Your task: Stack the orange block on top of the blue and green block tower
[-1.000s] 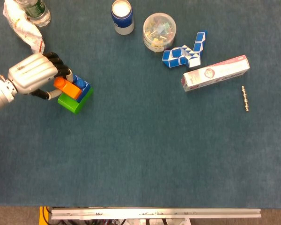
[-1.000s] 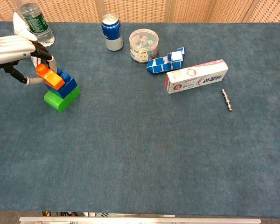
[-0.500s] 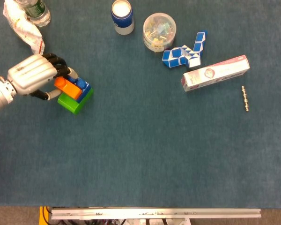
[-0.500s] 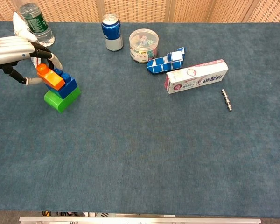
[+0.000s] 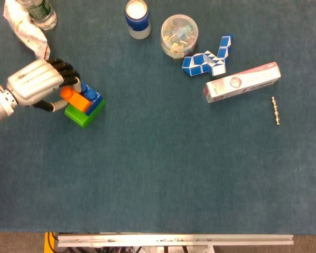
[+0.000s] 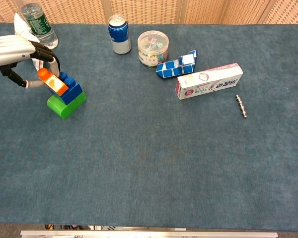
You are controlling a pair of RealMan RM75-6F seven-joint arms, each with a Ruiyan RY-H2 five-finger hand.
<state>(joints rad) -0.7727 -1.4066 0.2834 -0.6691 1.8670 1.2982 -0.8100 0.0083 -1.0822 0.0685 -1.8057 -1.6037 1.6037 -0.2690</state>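
The orange block [image 5: 76, 98] [image 6: 51, 81] rests tilted on the blue block [image 5: 92, 97] [image 6: 70, 89], which sits on the green block [image 5: 85, 113] [image 6: 64, 105] at the table's left. My left hand [image 5: 38, 84] [image 6: 16, 49] grips the orange block from the left, dark fingers curled over its far end. The orange block is not seated on the blue one's studs. My right hand is in neither view.
A water bottle [image 6: 38, 20] and crumpled wrapper [image 5: 27, 29] lie behind the left hand. A blue can [image 6: 119, 34], a clear tub [image 6: 153, 48], a blue-white snake puzzle [image 6: 177, 63], a toothpaste box [image 6: 209, 81] and a small metal rod [image 6: 242, 106] lie further right.
The left hand has lifted slightly and tipped the orange block more steeply on the blue block. The tower has stayed put.
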